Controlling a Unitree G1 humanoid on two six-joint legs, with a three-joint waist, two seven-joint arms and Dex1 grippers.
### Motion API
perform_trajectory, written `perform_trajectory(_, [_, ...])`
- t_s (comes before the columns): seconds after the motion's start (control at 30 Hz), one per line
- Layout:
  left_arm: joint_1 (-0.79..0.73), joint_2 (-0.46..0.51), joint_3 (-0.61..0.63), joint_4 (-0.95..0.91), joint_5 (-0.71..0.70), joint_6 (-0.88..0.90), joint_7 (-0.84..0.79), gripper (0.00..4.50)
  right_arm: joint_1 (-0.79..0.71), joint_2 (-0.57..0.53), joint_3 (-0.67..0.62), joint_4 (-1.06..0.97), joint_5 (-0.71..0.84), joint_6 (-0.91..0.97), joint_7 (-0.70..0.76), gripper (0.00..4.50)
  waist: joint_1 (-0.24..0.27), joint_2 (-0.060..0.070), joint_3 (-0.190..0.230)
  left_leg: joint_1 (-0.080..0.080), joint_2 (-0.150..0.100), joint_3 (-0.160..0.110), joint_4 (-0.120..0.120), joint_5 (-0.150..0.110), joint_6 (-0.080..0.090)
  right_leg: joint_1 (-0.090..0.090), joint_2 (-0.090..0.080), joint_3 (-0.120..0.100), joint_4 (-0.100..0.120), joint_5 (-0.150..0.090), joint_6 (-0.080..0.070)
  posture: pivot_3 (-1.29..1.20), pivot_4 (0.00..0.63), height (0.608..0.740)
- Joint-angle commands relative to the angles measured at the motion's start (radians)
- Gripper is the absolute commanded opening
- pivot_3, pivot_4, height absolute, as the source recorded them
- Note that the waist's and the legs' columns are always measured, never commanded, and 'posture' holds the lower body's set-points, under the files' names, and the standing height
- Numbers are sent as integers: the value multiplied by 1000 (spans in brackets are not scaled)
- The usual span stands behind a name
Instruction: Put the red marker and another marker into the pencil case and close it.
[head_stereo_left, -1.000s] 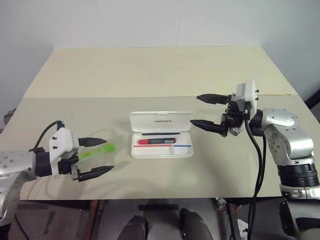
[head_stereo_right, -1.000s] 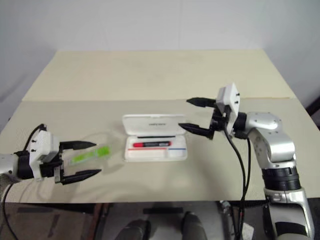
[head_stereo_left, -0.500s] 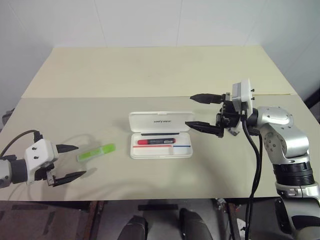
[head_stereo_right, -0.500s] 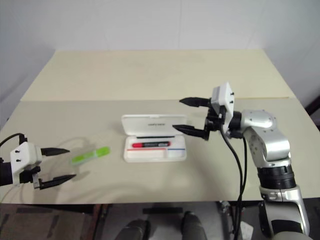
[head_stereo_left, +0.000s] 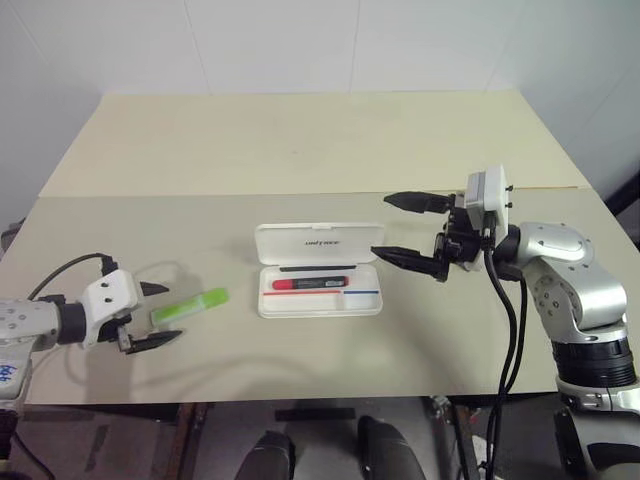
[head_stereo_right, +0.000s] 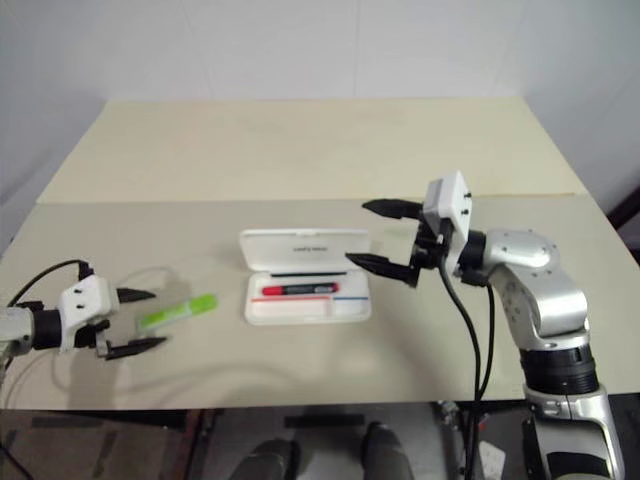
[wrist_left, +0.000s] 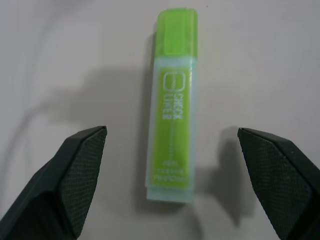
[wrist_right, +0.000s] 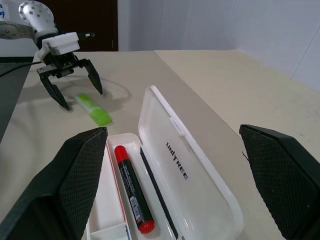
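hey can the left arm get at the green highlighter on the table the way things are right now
Probably yes. The left end effector is open, with its two fingers either side of the green highlighter, which lies flat on the bare table. Nothing sits between them; the pencil case is well off to the side.

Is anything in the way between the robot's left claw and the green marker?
No, nothing visible. The open left gripper sits right at the end of the green marker, one finger on each side, with bare table in between. The path to the open case looks free too; the red marker already lies inside.
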Motion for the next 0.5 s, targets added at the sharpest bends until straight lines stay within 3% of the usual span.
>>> perform_trajectory(0.03, [-18,-8,-30,19,20,-2,14,4454,1,-12,-40,-51,27,3,-20,4500,1,0,0,0,0,0,0,0,0,0,0,0,0,0,0,0,150,740])
perform_trajectory(0.1, [-23,-11,-39,28,25,-1,18,4454,3,-13,-40,-56,29,5,-24,4500,4,0,0,0,0,0,1,0,0,0,0,0,2,0,0,0,150,740])
perform_trajectory(0.2, [-25,-16,-52,32,29,6,25,3885,6,-13,-41,-65,34,8,-32,4500,5,0,0,1,0,0,2,0,0,1,0,0,3,0,0,0,150,740])
perform_trajectory(0.5, [-13,-21,-79,-8,32,28,36,1059,7,-16,-47,-71,41,6,-37,4500,6,1,0,9,0,-2,1,3,0,5,0,-1,5,4,-6,0,150,740])
